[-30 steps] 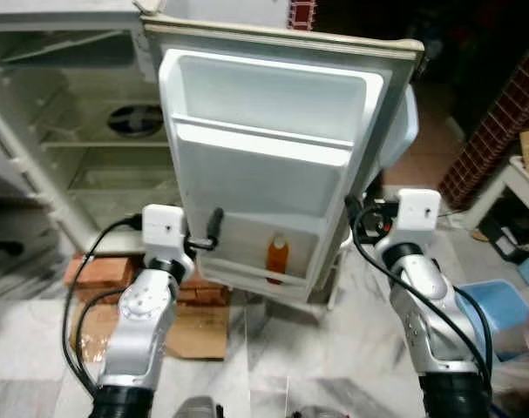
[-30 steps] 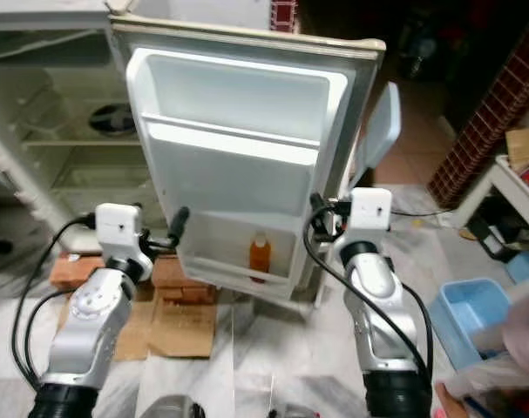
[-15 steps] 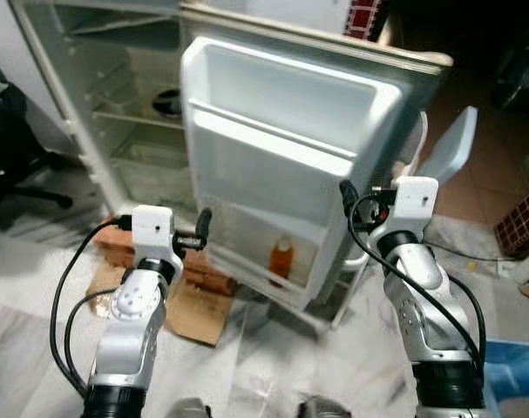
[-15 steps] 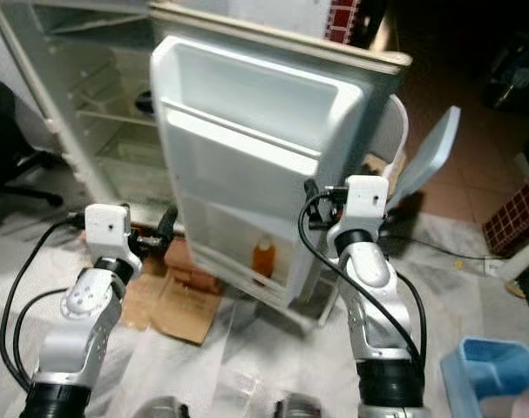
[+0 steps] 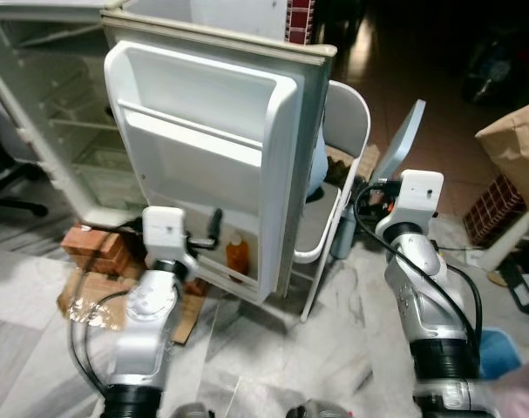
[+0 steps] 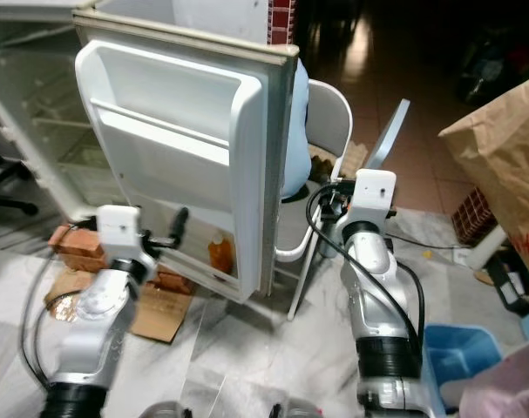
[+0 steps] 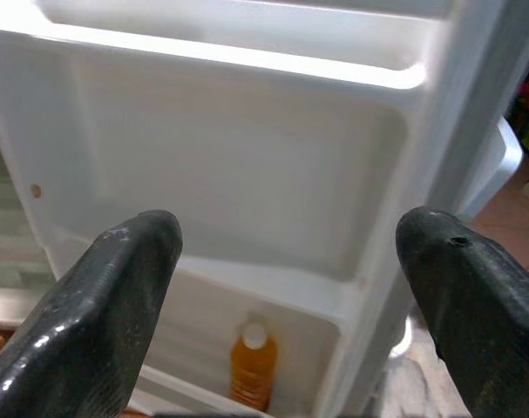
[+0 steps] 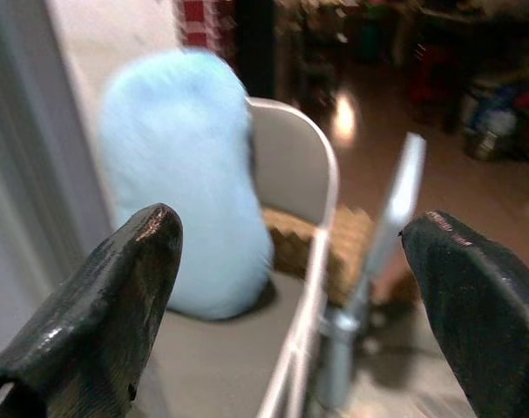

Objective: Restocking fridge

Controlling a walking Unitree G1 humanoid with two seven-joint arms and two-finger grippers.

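One bottle (image 5: 237,256) stands in the door's (image 5: 203,139) bottom shelf; the door has swung further open, revealing a chair (image 5: 338,131). Both grippers, left (image 7: 281,261) and right (image 8: 290,270), gape empty.

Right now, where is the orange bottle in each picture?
Left eye view: the bottle stands in the fridge door's bottom shelf, low and left of centre.
Right eye view: same shelf, bottle just left of the door's edge.
Left wrist view: bottle low in the middle, between the left gripper's fingers.
Right wrist view: not in it.
Shared landmark: the white door.
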